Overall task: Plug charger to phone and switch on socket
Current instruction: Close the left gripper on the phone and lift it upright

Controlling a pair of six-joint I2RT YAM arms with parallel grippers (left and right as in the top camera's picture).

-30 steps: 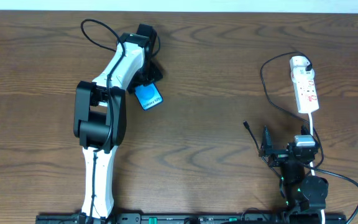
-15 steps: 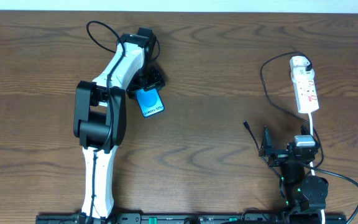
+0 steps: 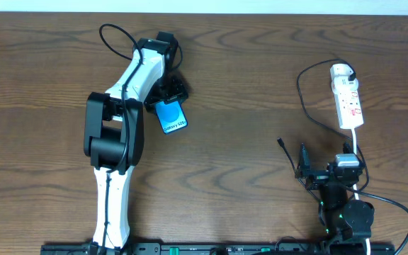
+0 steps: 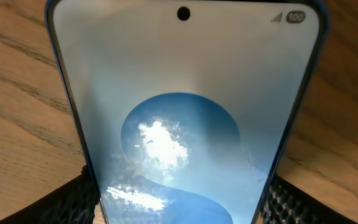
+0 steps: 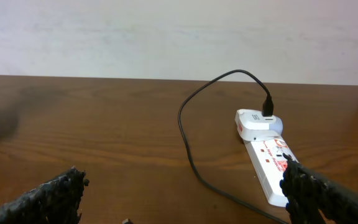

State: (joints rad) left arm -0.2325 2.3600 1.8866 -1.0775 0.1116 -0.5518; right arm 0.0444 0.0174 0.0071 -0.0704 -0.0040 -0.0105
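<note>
The phone (image 3: 171, 115) with its blue screen is held by my left gripper (image 3: 167, 94) at the back left of the table; it fills the left wrist view (image 4: 185, 112), with both fingers pressed on its sides. The white socket strip (image 3: 347, 103) lies at the far right and shows in the right wrist view (image 5: 267, 167). The black charger cable (image 3: 304, 99) runs from the white adapter (image 3: 341, 71) on the strip's far end to a plug tip (image 3: 280, 142) lying on the table. My right gripper (image 3: 303, 165) is open and empty, just right of that tip.
The strip's thick white cord (image 3: 357, 152) runs toward the right arm's base. The wooden table (image 3: 246, 85) lies bare between the two arms. A white wall stands behind the table in the right wrist view.
My left gripper has turned the phone and shifted it slightly; its lower end now points more toward the front. The right arm has not moved.
</note>
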